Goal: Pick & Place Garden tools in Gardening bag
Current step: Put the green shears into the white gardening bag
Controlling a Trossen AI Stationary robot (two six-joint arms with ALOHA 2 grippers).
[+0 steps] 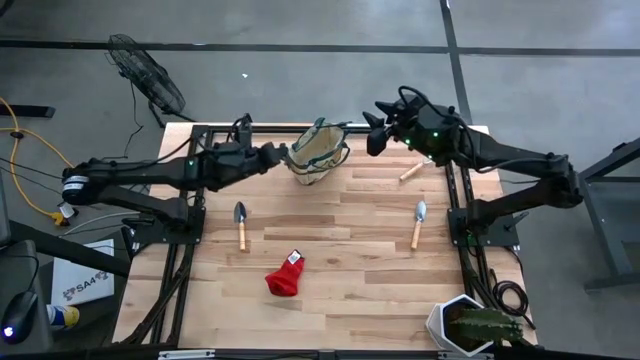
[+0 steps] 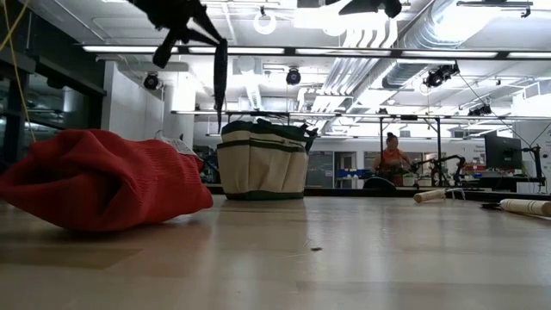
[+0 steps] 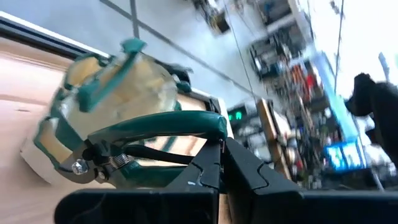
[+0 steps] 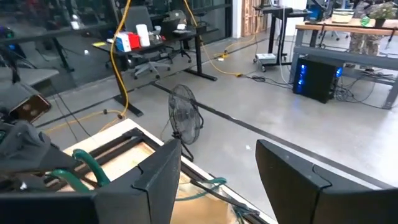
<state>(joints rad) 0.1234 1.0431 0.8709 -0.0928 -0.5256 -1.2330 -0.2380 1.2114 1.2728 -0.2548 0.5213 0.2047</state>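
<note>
Two arms meet at the far edge of the desk [image 1: 350, 290] in the high view: left tool [image 1: 283, 154] sits just left of the gardening bag [image 1: 318, 153], right tool [image 1: 376, 128] hovers just right of it; two wooden-handled trowels [image 1: 241, 225] [image 1: 418, 224] lie mid-desk left and right, a wooden handle [image 1: 410, 172] far right, red fabric piece [image 1: 286, 275] near centre, potted plant [image 1: 470, 328] near right corner. Low view: red fabric [image 2: 103, 176] near left, bag [image 2: 263, 161] upright behind it with a dark rod-like thing [image 2: 220, 73] hanging above its left side; can't tell what it is. A person [image 2: 393, 156] sits in the room behind. Left wrist view: left tool is clamped on teal-handled pruning shears [image 3: 155, 134] by the handle ends, bag [image 3: 112, 93] right behind. Shears: stiff, probably heavy at the pivot and may swing; blades cut off from view. Right wrist view: right tool [image 4: 217, 177] has its fingers wide apart with nothing between them. Bag is soft canvas, so its rim may fold; contents hidden.
</note>
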